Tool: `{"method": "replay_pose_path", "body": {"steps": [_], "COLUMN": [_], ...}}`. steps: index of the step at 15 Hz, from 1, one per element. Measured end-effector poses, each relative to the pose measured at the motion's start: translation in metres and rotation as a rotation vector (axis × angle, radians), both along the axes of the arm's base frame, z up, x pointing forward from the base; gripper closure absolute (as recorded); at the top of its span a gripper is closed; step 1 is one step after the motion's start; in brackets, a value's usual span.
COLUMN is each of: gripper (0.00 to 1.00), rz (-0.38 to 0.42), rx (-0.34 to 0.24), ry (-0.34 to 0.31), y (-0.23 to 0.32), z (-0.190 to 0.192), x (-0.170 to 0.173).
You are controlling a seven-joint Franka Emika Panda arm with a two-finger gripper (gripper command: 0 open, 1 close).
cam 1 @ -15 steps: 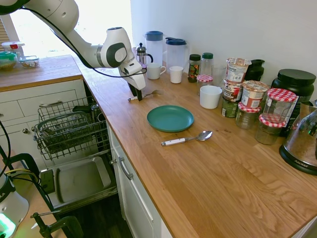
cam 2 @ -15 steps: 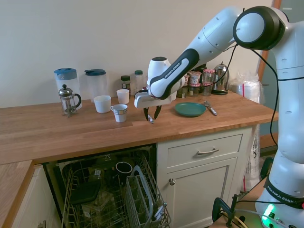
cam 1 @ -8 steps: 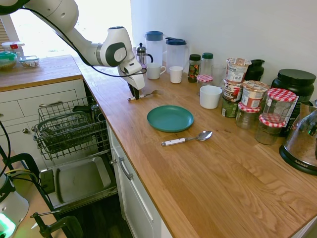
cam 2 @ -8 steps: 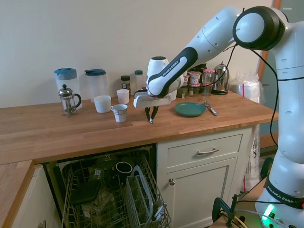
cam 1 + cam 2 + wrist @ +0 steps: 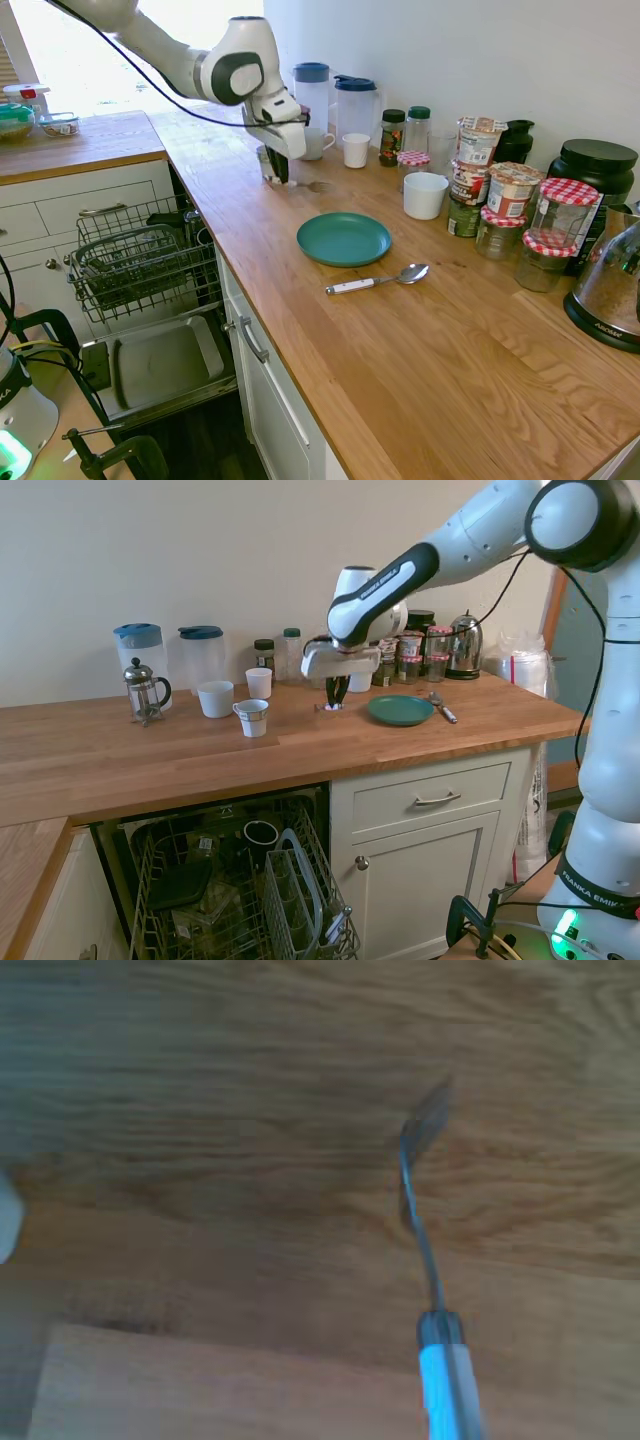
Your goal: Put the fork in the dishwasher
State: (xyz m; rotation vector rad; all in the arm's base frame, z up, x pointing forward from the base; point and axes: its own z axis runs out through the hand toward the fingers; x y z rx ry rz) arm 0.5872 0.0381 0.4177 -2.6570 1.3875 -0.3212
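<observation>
Standing open below the counter's edge, the dishwasher (image 5: 140,265) lies down and aside from the gripper (image 5: 279,172), clamped on the handle of the fork (image 5: 312,186), tines projecting sideways above the worktop (image 5: 400,340).

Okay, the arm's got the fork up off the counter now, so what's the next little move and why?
Probably swing the gripper out past the counter edge toward the dishwasher. The fork hangs clamped in it above the worktop, tines sticking out sideways, and the open rack sits lower, off to the side.
</observation>
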Motion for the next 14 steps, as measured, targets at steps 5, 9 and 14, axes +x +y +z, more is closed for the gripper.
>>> {"method": "replay_pose_path", "body": {"steps": [5,9,14], "gripper": [1.0,1.0,1.0], "rz": [0.142,0.204,0.348], "rx": [0.036,0.083,0.083], "ry": [0.083,0.131,0.242], "y": [0.022,0.037,0.071], "z": [0.05,0.052,0.056], "x": [-0.073,-0.084,-0.142]}}
